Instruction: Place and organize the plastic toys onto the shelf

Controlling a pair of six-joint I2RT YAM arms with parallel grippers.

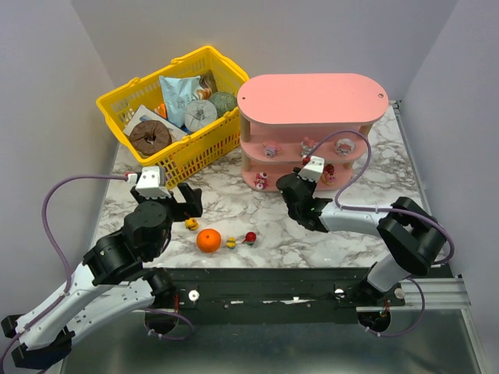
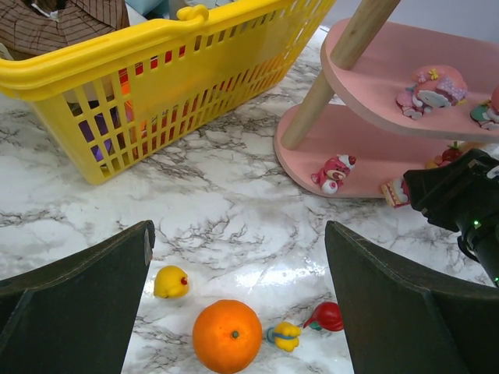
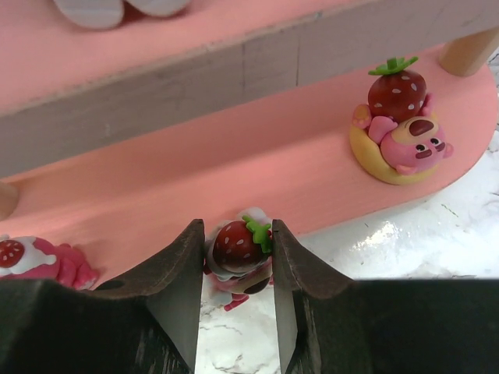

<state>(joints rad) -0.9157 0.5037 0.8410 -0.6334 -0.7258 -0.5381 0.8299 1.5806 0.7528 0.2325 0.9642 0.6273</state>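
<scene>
Strawberry toy (image 3: 238, 248) in right pincer (image 3: 236, 235) — shelf board (image 3: 195, 86) above

Bright, even light falls from overhead and leaves only soft, short shadows: under the top board of the shelf (image 1: 312, 97) and beneath the yellow basket (image 1: 195, 148) at the counter's far left corner. White glare sits on the marble counter (image 2: 257, 274) just beyond the orange ball (image 2: 227, 335), toward the near edge. The right wrist view has similar glare. In that view the right gripper (image 3: 235, 234) has dark, soft-edged fingers (image 3: 175, 296), while the strawberry toy (image 3: 234, 248) pinched between them is sharp.
</scene>
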